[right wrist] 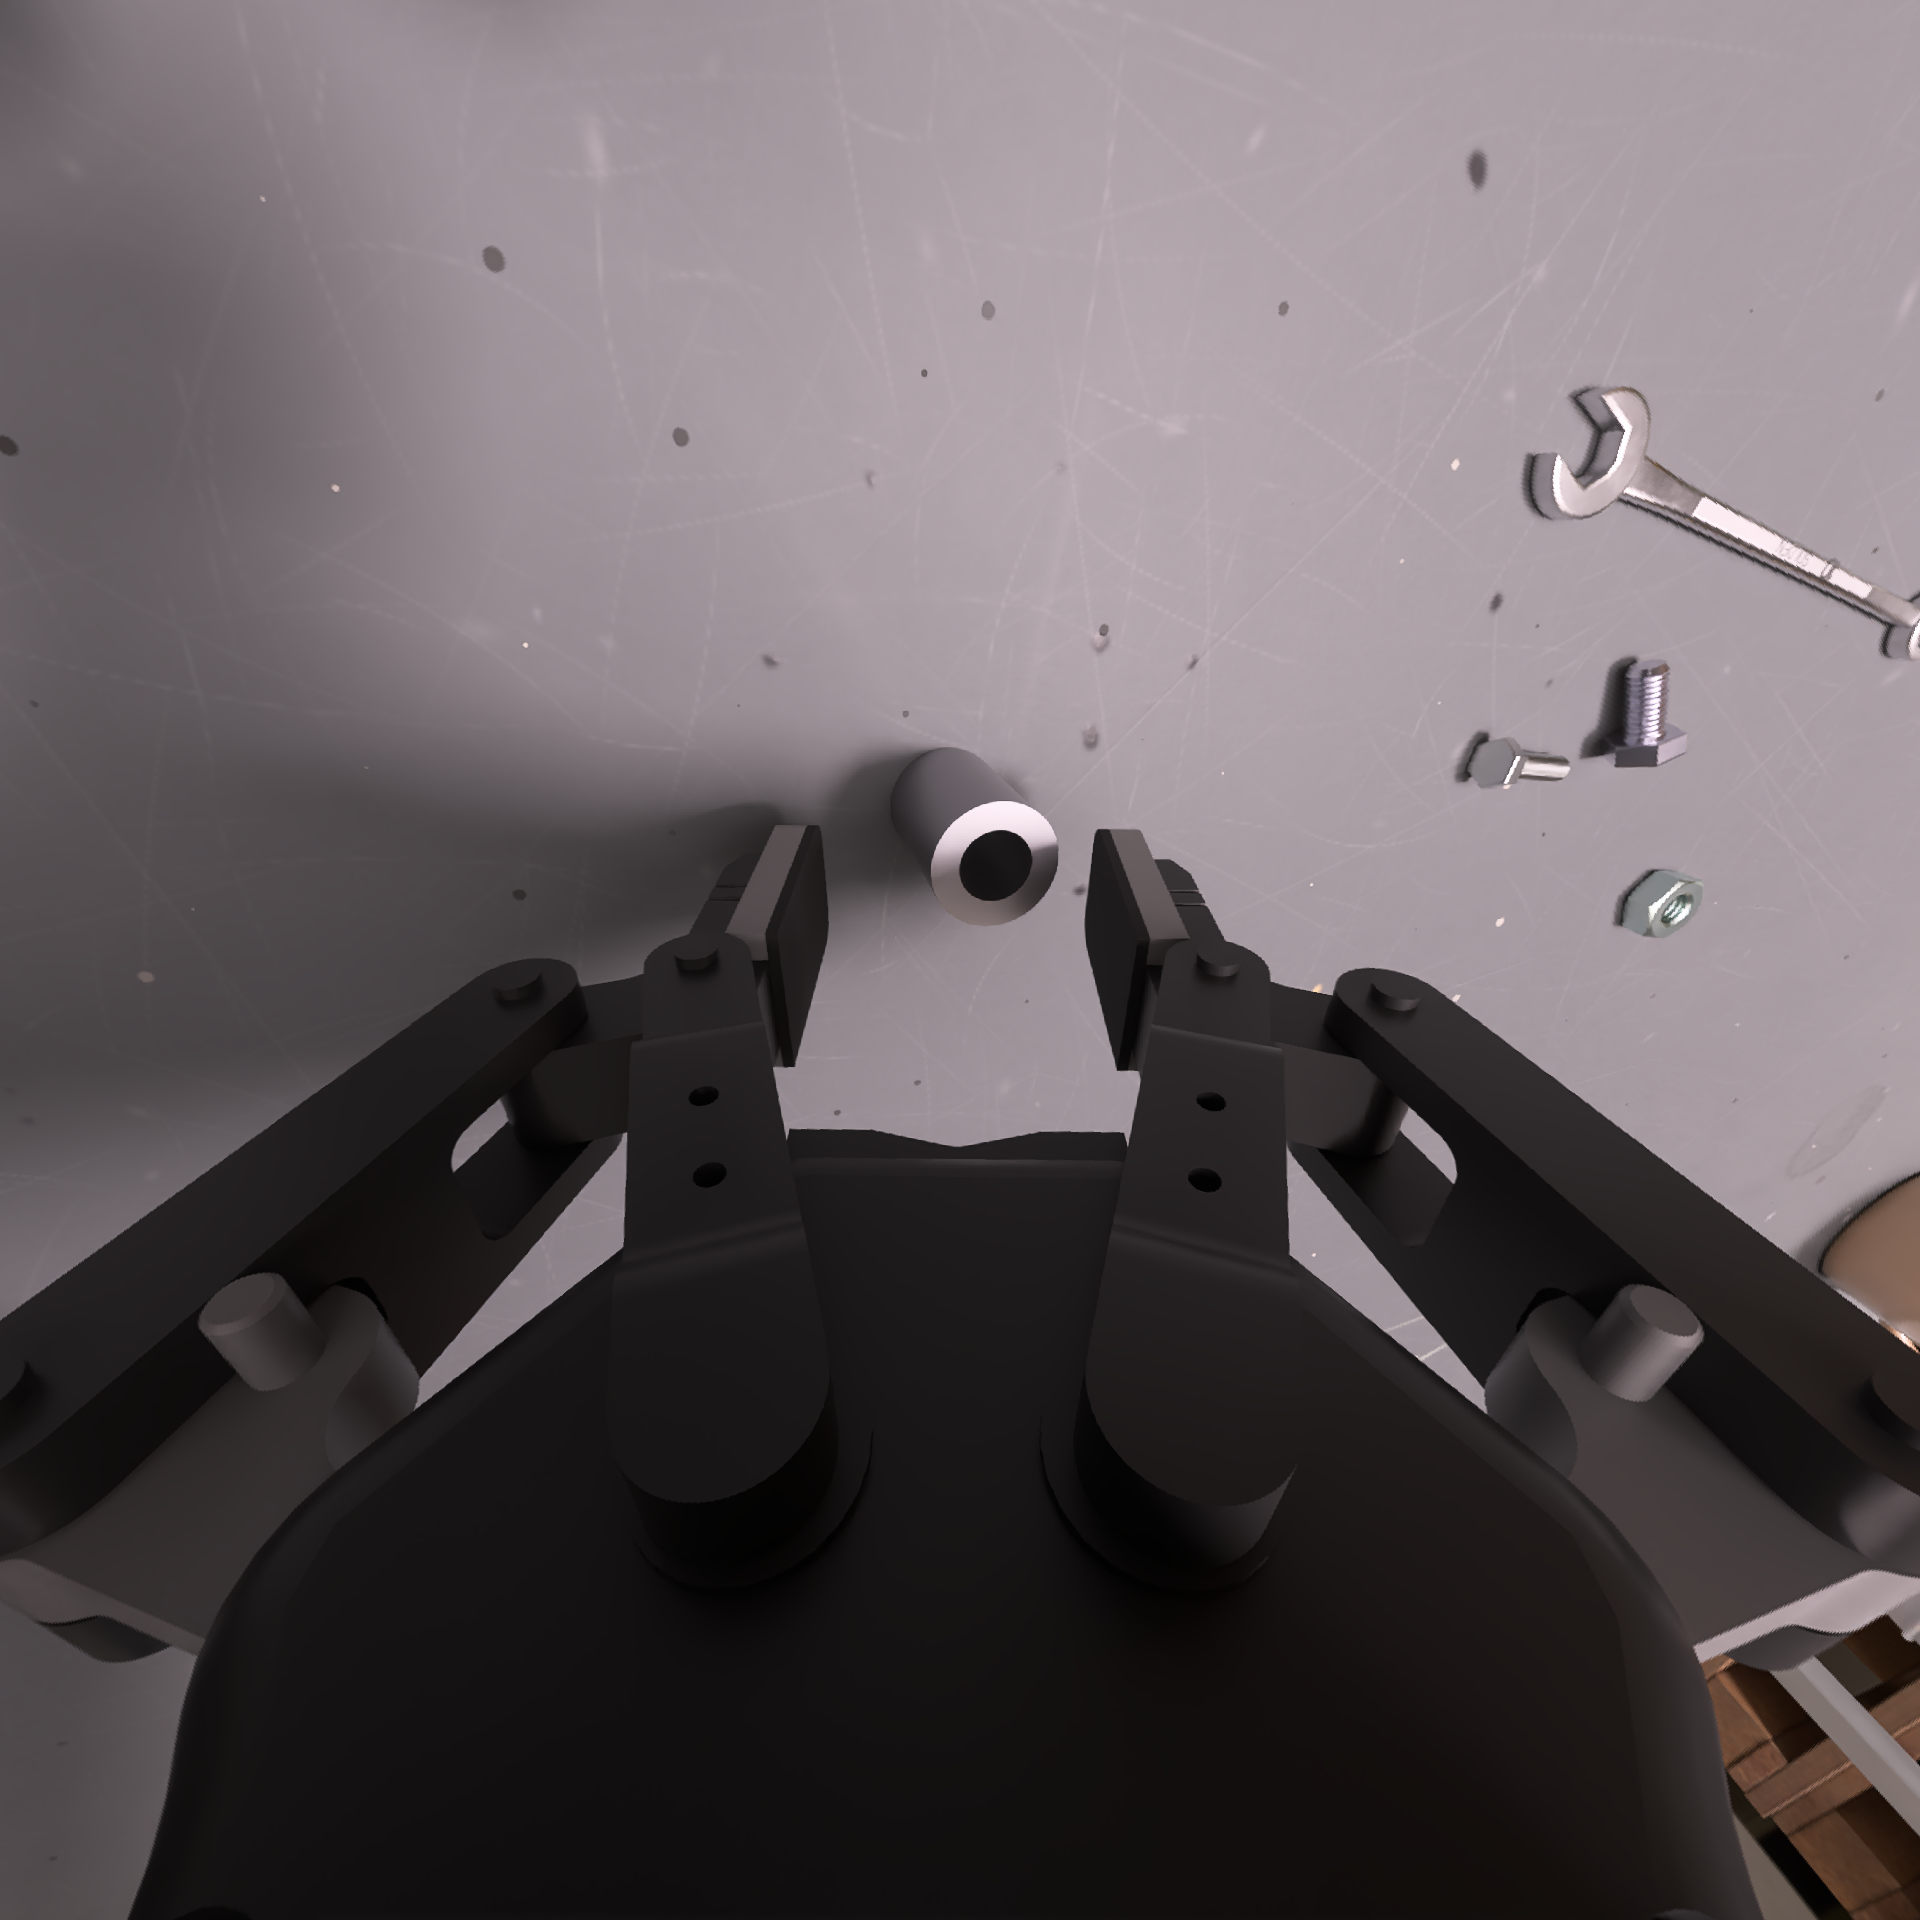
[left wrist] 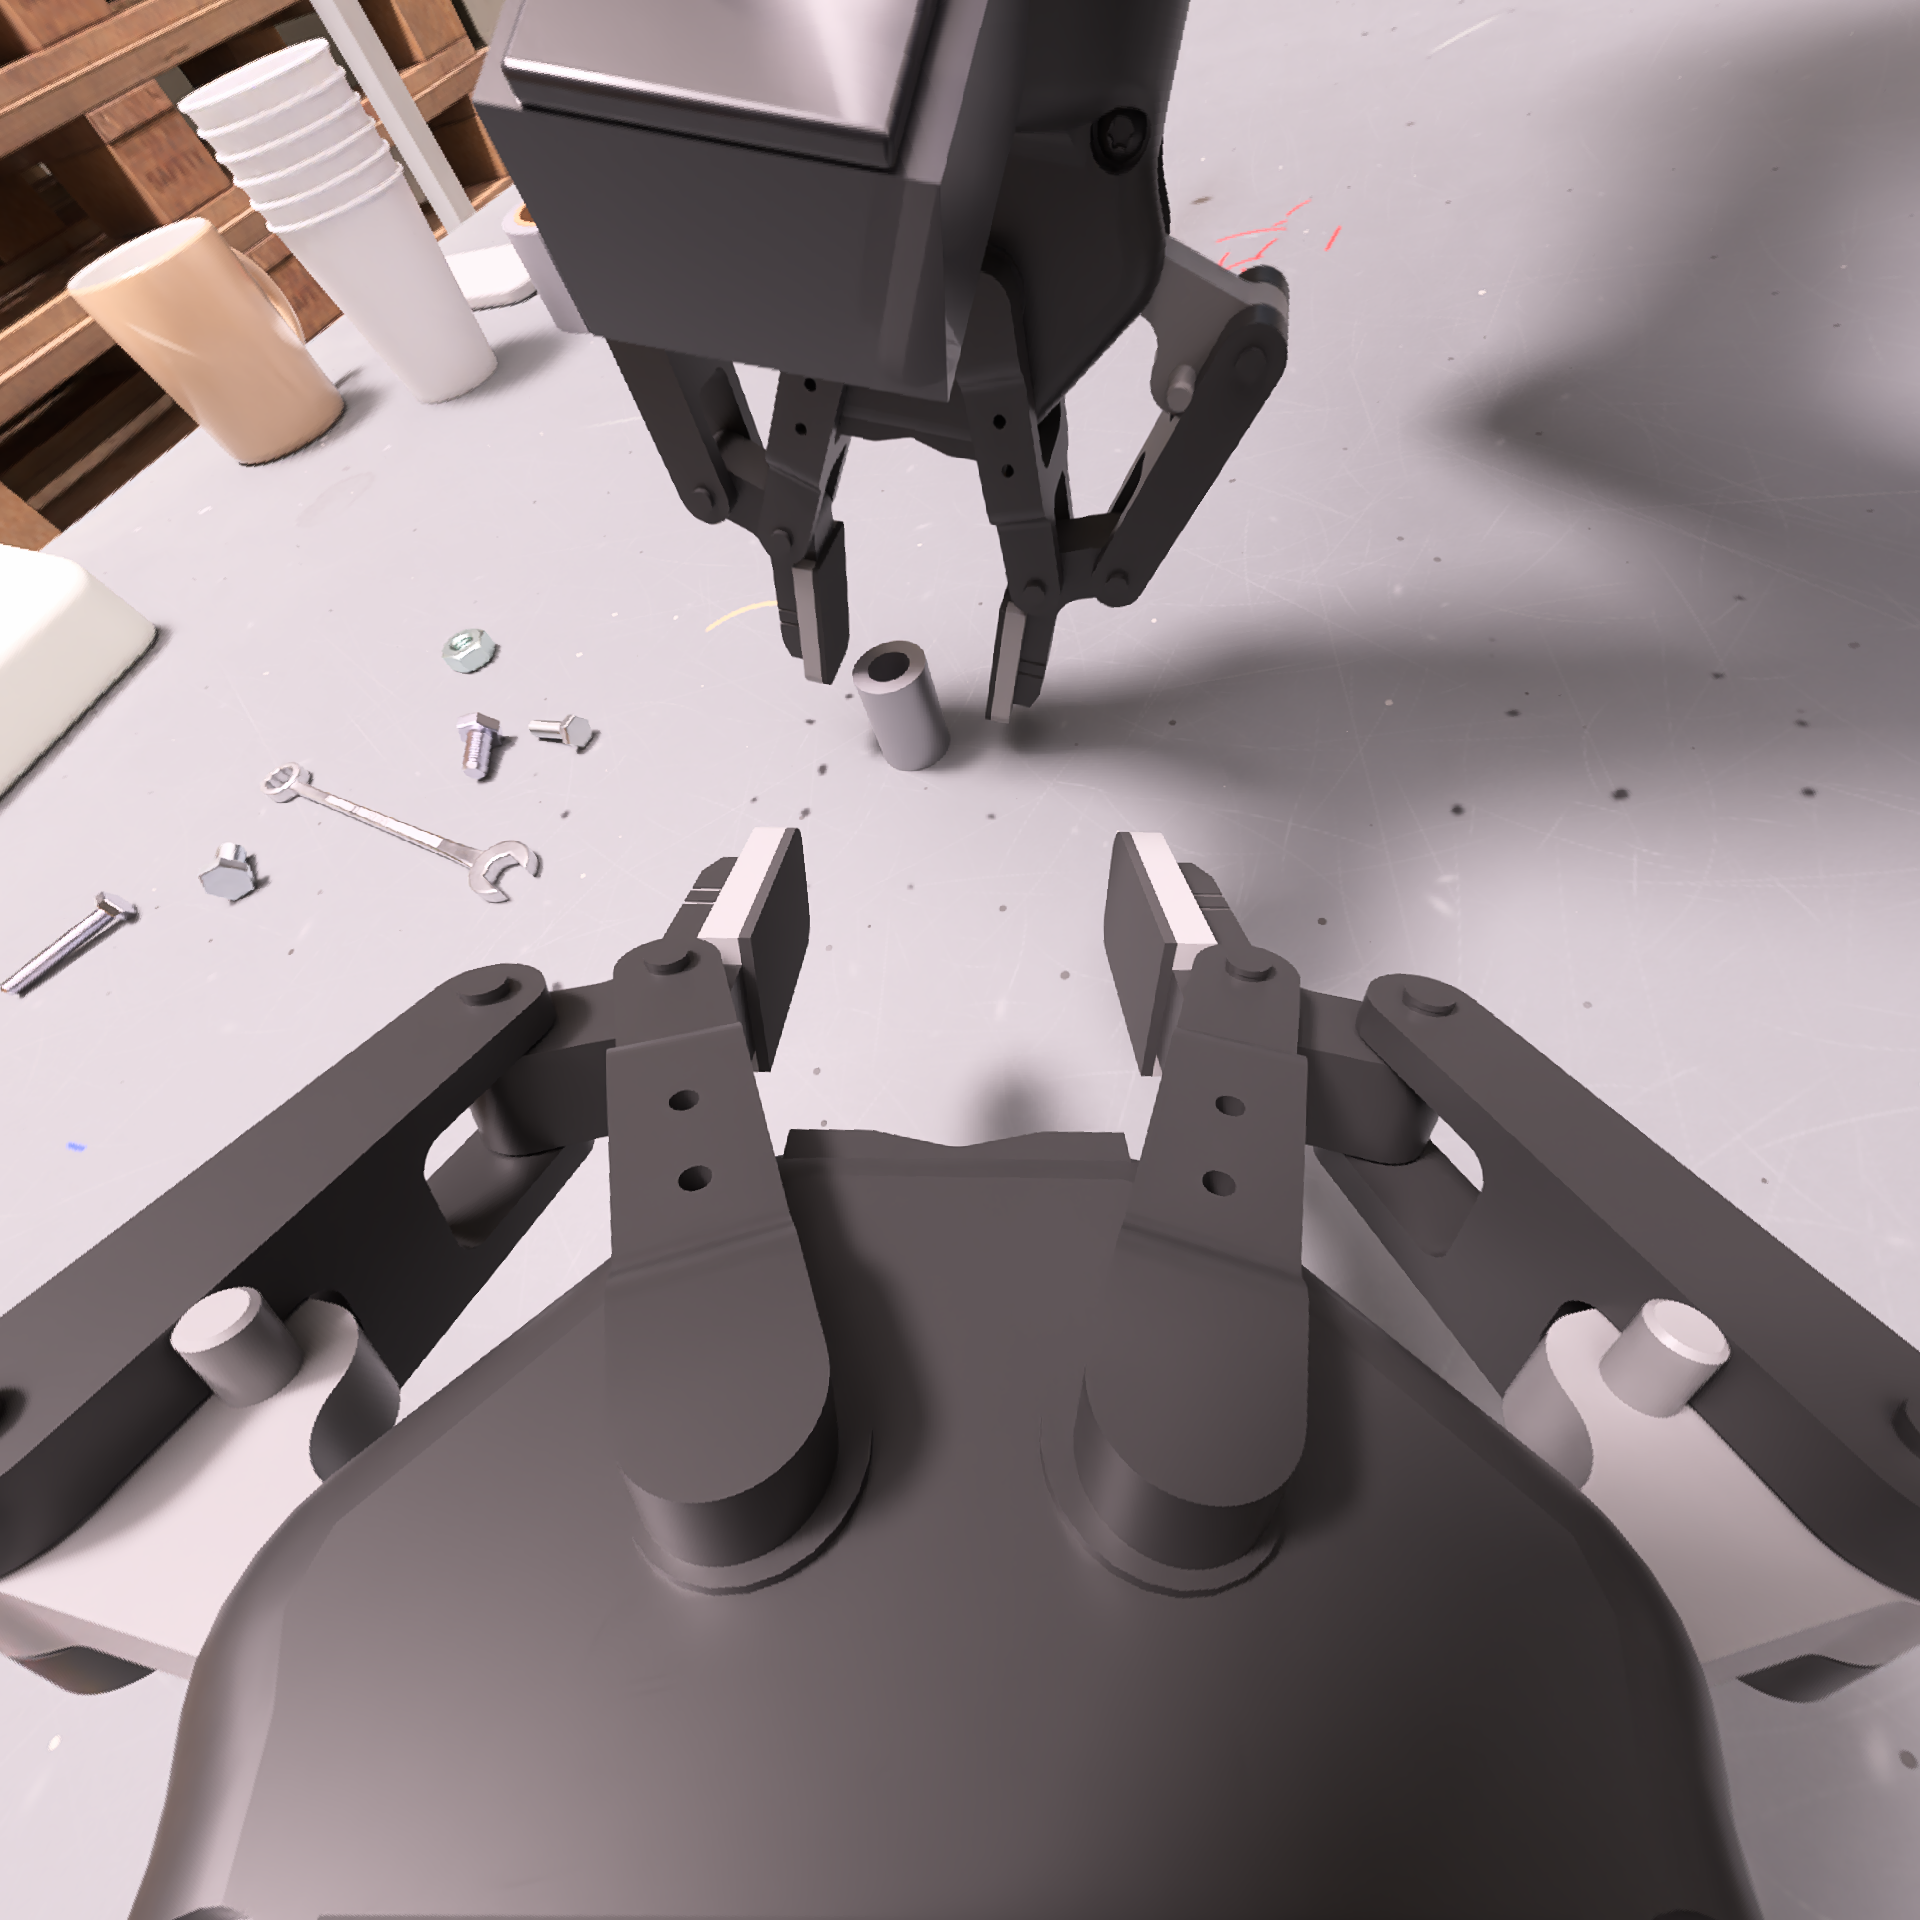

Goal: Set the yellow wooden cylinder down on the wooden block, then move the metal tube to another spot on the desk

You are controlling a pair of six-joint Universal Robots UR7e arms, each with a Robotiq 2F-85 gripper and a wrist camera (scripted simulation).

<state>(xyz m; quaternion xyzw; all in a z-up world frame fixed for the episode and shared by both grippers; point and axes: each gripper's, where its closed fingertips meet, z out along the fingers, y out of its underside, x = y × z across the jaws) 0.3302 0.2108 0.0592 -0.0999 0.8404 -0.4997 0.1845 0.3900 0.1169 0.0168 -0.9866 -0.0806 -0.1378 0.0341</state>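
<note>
While tube (right wrist: 975,847) stands, wrench (right wrist: 1704,509), bolts (right wrist: 1640,717) beside.

Matt grey metal tube (right wrist: 977,854), shiny steel wrench (right wrist: 1725,520) and bolts (right wrist: 1640,717), scuffed speckled desk (right wrist: 1039,416)

A grey, scuffed bench (left wrist: 1455,987) carries loose hardware on its left part in the left wrist view. A double-ended wrench (left wrist: 400,831) lies flat there, at a slant. Beyond it sit two short bolts (left wrist: 476,743) (left wrist: 563,730) close together, and farther back a hex nut (left wrist: 469,650). Nearer the left edge lie another short hex bolt (left wrist: 229,871) and a long bolt (left wrist: 71,943). At the back left a tan mug (left wrist: 208,343) stands upright beside a stack of white paper cups (left wrist: 343,218). Behind them are wooden crates (left wrist: 62,125). A white, rounded object (left wrist: 52,644) is cut off by the left edge; its kind is unclear.
</note>
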